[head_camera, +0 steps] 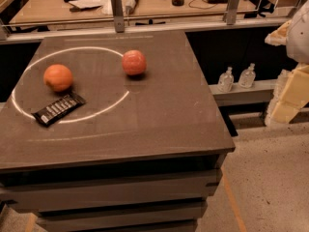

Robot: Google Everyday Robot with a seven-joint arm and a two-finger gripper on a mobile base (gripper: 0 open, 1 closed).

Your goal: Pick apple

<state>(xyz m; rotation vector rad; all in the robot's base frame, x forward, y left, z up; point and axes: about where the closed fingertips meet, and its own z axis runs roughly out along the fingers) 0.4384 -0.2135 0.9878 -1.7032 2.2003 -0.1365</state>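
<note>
The apple point(133, 63) is a round, smooth reddish-pink fruit. It sits on the dark table top point(159, 124), on the far right arc of a white circle drawn on the table. An orange, slightly lumpy fruit point(58, 77) lies at the left inside the circle. My gripper is in view, open. It shows with a white rounded part point(300, 30) of my arm at the right edge, well away from the apple.
A black snack bar wrapper point(59, 108) lies on the circle's front left. A railing point(145, 23) and a cluttered desk stand behind the table. Two small bottles point(236, 78) stand on a low ledge at the right, with my yellowish gripper fingers beside them.
</note>
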